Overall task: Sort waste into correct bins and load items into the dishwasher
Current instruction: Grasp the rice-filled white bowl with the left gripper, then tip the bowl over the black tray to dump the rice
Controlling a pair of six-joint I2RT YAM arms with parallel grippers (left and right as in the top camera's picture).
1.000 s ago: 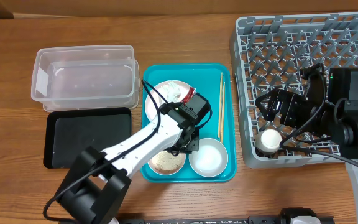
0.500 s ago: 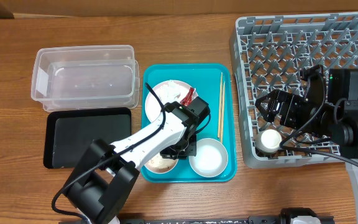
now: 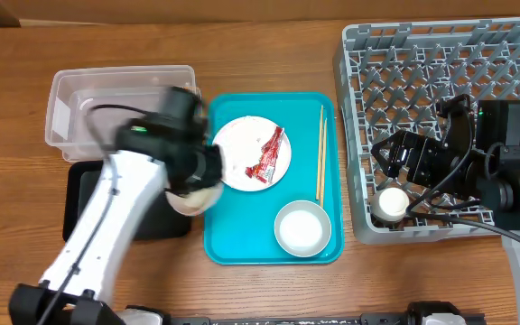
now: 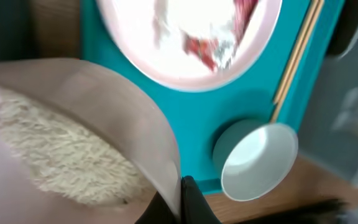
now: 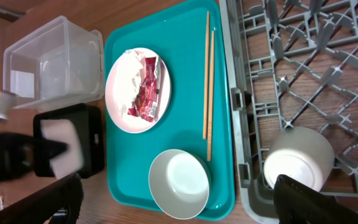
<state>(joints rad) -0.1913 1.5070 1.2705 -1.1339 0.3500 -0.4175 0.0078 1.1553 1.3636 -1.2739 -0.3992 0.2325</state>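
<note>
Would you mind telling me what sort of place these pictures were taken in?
Most likely a test bench set up as a dish-clearing station, not a real kitchen: a grey dish rack sits on a wooden table, beside a teal tray with a littered plate and a clear tub.

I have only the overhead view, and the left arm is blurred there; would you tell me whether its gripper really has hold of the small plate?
Observer: Yes; in the left wrist view the left gripper pinches the rim of the small plate.
Operator: Thank you. Is anything on it?
Observer: A heap of rice lies on it.
Operator: And what lies beside the wrapper on the large plate?
Observer: The right wrist view shows a crumpled napkin there.
</note>
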